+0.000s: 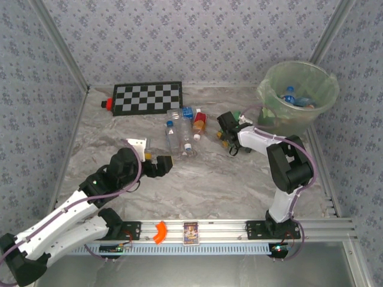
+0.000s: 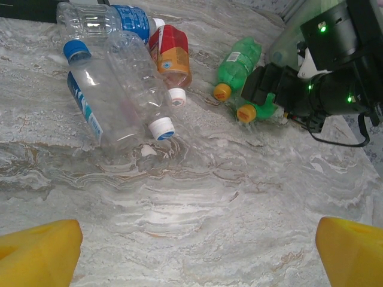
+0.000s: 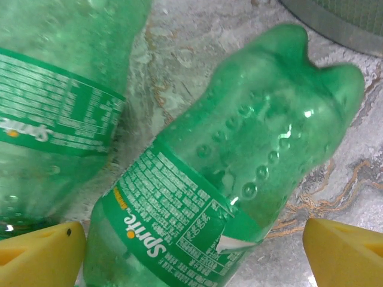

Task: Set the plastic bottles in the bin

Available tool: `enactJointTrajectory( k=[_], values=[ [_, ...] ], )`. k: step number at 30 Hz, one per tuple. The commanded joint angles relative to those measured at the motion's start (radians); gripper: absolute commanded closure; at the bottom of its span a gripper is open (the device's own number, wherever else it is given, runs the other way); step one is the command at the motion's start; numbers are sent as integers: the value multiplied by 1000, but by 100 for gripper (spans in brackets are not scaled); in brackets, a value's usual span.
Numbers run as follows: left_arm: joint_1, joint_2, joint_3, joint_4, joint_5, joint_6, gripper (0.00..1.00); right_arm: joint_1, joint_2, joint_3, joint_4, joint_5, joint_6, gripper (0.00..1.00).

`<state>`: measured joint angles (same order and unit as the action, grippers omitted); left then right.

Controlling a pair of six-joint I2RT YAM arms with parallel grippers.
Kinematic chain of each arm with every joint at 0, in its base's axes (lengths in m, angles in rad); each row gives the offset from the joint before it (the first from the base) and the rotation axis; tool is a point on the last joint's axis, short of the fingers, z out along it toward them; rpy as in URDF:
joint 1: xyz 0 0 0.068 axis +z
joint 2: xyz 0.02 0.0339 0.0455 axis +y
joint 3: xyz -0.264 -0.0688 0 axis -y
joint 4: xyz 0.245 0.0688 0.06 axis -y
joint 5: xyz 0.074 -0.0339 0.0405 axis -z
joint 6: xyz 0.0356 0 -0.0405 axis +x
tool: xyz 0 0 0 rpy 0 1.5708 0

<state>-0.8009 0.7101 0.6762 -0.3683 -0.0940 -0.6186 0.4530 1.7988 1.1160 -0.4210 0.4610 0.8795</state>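
Right fingers [image 3: 342, 254] are spread wide astride a green Sprite bottle [image 3: 239, 161] lying on the table [image 2: 239, 203] near the bin [image 1: 302, 122]. They should close squarely on its labelled middle. Left fingers [image 2: 36, 254] gape empty.

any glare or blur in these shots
Left wrist view: a bright glare patch on the table, and the yellow fingers are soft at the corners. Right wrist view: the green bottle is sharp, with small highlights on its dimples. Top view: even light, no harsh shadows.
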Motion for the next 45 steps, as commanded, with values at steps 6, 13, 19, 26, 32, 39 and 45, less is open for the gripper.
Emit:
enactJointTrajectory(
  k=[6,13,19,26,32,39,45],
  values=[
    [-9,-3,44,-1,3,28,0,1,-77,-123,62,-28,11,15],
    [-8,-4,57,-24,-7,37,0,29,-115,-205,106,-27,18,21],
    [-8,-18,51,-28,-11,36,0,62,-149,-261,123,3,33,33],
    [-8,-23,47,-29,-11,37,0,78,-164,-277,119,42,39,44],
    [-8,-24,52,-35,-7,40,0,69,-165,-271,99,70,44,44],
    [-8,-41,46,-38,-12,42,0,83,-199,-286,113,143,9,68],
    [-8,-45,48,-40,-15,49,0,134,-258,-289,104,178,-23,71]
  ],
)
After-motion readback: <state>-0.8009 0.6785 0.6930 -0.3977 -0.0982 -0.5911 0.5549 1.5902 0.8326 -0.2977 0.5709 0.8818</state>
